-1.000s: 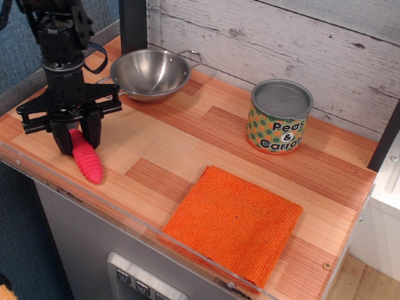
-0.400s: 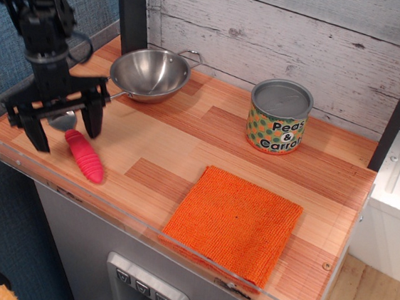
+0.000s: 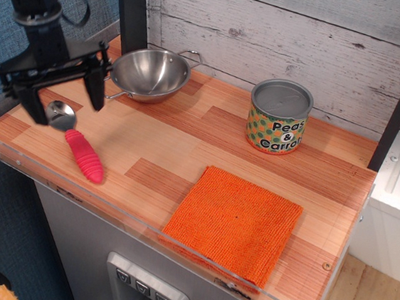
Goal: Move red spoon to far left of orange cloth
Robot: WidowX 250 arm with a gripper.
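Observation:
The red spoon (image 3: pixel 79 146) lies flat on the wooden counter near its left front corner, silver bowl toward the back left, ribbed pinkish-red handle toward the front. The orange cloth (image 3: pixel 235 222) lies flat at the front right, well apart from the spoon. My gripper (image 3: pixel 61 98) hangs above the spoon's bowl, lifted clear of it, its two black fingers spread wide and empty.
A steel bowl with handles (image 3: pixel 151 73) sits at the back left, close to the gripper's right finger. A "Peas & Carrots" can (image 3: pixel 278 117) stands at the back middle. A clear plastic lip (image 3: pixel 141 230) edges the counter's front and right sides.
The gripper was low over the spoon's bowl end with its fingers around it. It has opened and risen up and to the left, leaving the spoon lying on the counter.

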